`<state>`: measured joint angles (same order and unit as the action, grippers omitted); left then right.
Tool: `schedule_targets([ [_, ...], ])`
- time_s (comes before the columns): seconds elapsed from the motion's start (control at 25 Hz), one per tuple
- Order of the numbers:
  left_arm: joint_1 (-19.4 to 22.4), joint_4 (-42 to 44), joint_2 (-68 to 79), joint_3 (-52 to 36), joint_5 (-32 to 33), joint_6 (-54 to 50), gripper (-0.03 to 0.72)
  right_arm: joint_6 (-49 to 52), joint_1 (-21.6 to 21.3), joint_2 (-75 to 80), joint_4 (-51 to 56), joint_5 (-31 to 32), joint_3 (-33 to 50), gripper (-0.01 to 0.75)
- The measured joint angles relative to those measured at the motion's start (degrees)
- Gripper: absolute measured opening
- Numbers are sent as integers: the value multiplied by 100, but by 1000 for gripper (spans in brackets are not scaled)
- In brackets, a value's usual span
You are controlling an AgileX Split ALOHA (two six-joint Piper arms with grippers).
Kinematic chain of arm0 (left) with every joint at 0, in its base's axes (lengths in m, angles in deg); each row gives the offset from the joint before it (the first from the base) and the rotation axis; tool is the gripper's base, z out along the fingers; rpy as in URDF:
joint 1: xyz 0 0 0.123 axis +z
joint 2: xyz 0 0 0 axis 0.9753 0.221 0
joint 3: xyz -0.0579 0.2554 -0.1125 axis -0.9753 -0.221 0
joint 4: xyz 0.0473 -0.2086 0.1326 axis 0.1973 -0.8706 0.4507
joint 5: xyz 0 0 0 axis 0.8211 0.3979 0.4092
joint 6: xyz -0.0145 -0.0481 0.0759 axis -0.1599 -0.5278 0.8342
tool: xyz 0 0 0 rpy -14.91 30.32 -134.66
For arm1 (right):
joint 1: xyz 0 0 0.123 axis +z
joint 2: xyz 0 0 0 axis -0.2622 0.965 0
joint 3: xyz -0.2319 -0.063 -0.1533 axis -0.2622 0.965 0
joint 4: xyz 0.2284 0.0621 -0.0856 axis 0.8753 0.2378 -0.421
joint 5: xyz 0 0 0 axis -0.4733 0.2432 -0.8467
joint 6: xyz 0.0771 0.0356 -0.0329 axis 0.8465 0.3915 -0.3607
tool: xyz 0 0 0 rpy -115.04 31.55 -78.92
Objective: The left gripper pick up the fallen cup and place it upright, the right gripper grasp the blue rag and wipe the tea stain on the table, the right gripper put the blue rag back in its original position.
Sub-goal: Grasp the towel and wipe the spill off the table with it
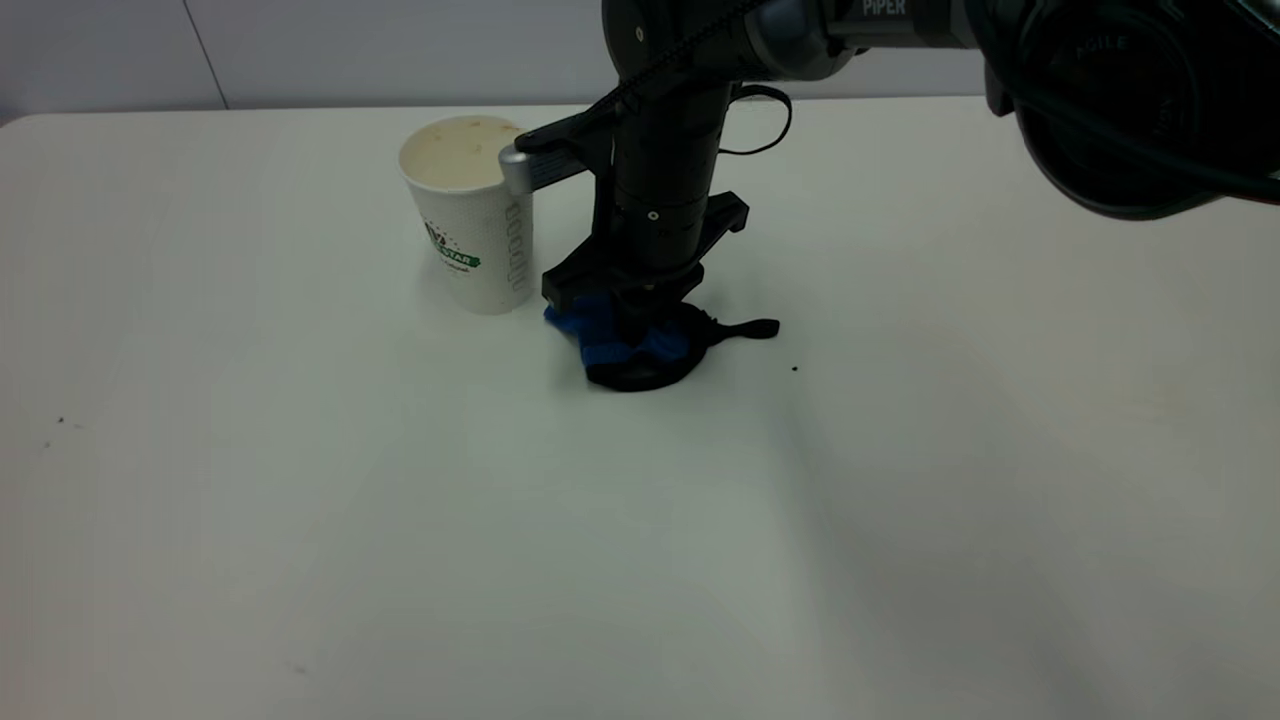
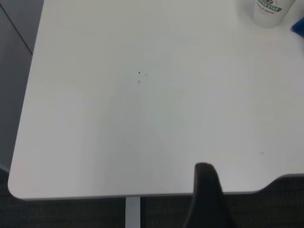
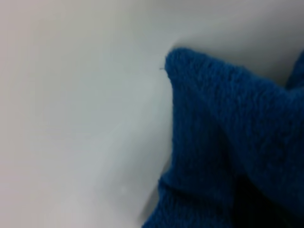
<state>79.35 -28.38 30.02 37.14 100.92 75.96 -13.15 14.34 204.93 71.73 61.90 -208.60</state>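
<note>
The white paper cup with a green logo stands upright at the back middle of the table. Its base also shows in a corner of the left wrist view. My right gripper points straight down just right of the cup and grips the bunched blue rag just above the table. The rag fills about the right half of the right wrist view and hides the fingers. No tea stain shows. My left gripper is out of the exterior view, back over the table's near edge and empty, with one dark finger showing.
The white table has a few dark specks. A black strap trails from under the rag. The right arm's links hang over the back right. The table's edge and corner show in the left wrist view.
</note>
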Motion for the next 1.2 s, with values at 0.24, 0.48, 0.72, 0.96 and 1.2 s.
schedule_targets([
  [0.24,0,0,0,0,0,0,535,310,-182,59,-494,-25,-160,86],
  [0.48,0,0,0,0,0,0,535,599,-549,66,-529,149,-171,91],
  [0.72,0,0,0,0,0,-5,535,709,-595,66,-206,613,-198,96],
  [0.96,0,0,0,0,0,-5,535,1256,-410,88,698,670,-197,153],
  [1.2,0,0,0,0,0,-5,535,1575,-307,99,992,658,-197,272],
])
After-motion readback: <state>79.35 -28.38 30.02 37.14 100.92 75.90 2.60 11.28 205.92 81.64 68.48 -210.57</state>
